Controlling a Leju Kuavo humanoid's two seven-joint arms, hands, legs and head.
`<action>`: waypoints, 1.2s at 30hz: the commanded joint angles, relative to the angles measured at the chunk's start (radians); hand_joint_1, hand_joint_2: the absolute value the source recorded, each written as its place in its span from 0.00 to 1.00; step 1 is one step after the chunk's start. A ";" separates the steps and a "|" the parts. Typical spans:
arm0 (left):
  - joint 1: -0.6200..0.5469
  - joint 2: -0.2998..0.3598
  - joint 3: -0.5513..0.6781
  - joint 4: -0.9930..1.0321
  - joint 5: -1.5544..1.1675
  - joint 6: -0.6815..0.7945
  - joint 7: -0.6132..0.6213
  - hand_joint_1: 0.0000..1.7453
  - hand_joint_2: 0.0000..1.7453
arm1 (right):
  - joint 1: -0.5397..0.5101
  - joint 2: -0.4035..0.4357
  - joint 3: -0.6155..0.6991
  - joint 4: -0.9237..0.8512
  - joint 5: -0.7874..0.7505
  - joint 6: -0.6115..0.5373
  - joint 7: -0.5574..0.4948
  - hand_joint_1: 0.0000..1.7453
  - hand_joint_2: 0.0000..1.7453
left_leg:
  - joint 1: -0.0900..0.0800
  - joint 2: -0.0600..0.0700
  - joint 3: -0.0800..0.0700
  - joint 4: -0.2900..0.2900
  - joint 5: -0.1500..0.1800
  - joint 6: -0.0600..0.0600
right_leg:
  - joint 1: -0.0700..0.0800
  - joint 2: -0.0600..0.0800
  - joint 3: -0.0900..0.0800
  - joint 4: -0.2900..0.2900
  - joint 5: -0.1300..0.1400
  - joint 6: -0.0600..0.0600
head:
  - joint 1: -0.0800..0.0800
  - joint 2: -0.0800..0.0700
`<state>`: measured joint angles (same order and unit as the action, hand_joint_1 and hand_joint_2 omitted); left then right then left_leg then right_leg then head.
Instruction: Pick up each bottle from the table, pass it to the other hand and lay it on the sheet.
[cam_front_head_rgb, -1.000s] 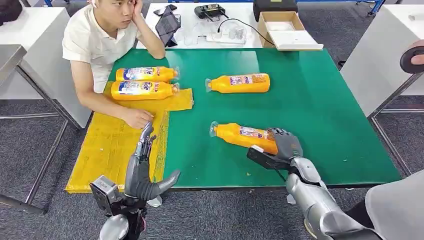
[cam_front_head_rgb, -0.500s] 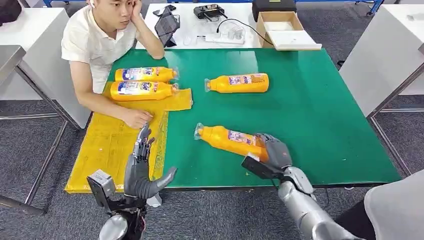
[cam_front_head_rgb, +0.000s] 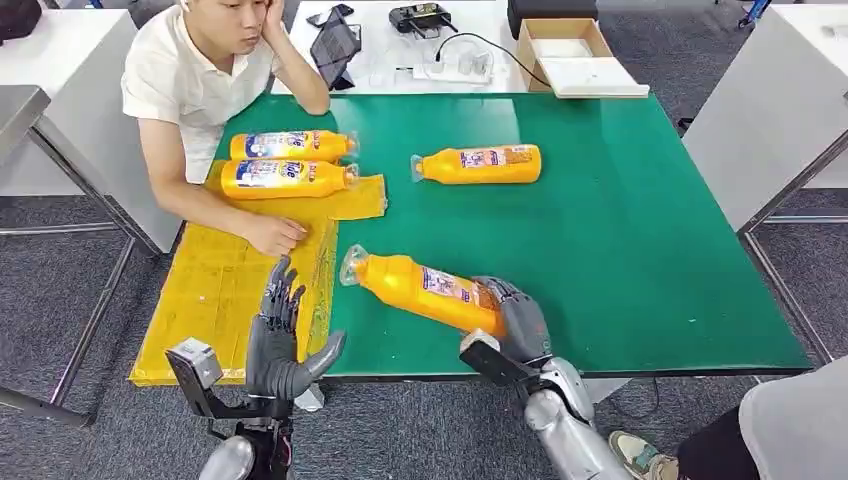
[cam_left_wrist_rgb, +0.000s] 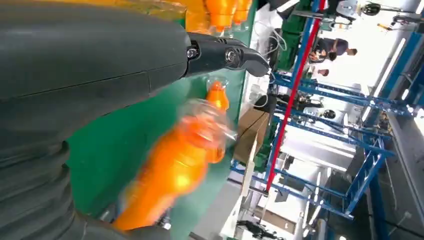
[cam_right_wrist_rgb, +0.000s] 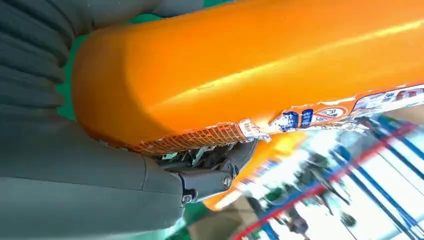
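Orange plastic bottle with clear cap (cam_front_head_rgb: 425, 290) gripped at base end by our right hand (cam_front_head_rgb: 510, 320), raised above green table (cam_front_head_rgb: 620, 220), cap toward our left hand (cam_front_head_rgb: 280, 340). Left hand empty, fingers spread, upright at near table edge beside yellow sheet (cam_front_head_rgb: 220, 290). Handover judged next: bring bottle body into left palm, close left fingers before right lets go. Bottle near left hand, not touching.

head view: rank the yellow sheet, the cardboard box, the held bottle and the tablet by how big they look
1. Yellow sheet, clearly the largest.
2. Held bottle, gripped by the right hand, and the cardboard box: too alike to rank, and the bottle is nearer the camera.
3. Tablet, smallest, though it lies far back.
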<state>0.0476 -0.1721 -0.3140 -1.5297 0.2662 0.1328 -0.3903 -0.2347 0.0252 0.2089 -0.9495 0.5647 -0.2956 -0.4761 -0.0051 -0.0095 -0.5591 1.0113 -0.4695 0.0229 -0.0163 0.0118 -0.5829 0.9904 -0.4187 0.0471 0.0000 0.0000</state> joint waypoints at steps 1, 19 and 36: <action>-0.016 0.008 -0.072 0.112 -0.002 -0.020 0.009 0.00 1.00 | 0.115 0.000 0.120 -0.344 -0.084 -0.010 -0.023 0.99 1.00 | 0.001 0.000 0.000 0.000 -0.001 -0.002 | 0.001 -0.001 0.000 0.000 -0.001 -0.002 | 0.000 0.000; -0.054 0.037 -0.188 0.062 0.103 -0.200 0.019 0.00 1.00 | 0.027 0.059 0.425 -0.027 -0.062 0.121 -0.094 1.00 1.00 | 0.001 0.003 -0.002 -0.001 0.000 -0.002 | 0.001 0.001 -0.002 -0.001 0.000 -0.002 | 0.000 0.000; -0.075 0.012 -0.133 0.047 0.229 -0.176 0.009 1.00 1.00 | 0.028 0.114 0.509 0.144 -0.076 0.123 -0.127 0.00 1.00 | 0.003 -0.001 -0.001 -0.001 0.000 -0.003 | 0.003 -0.004 -0.001 -0.002 -0.001 -0.003 | 0.000 0.000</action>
<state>0.0459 -0.1530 -0.4406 -1.4786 0.5040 -0.0732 -0.3719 -0.2173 0.1080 0.5982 -0.9967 0.4848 -0.1888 -0.5863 -0.0050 -0.0075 -0.5637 1.0113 -0.4689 0.0226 -0.0162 0.0122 -0.5891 0.9906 -0.4187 0.0470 0.0000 0.0000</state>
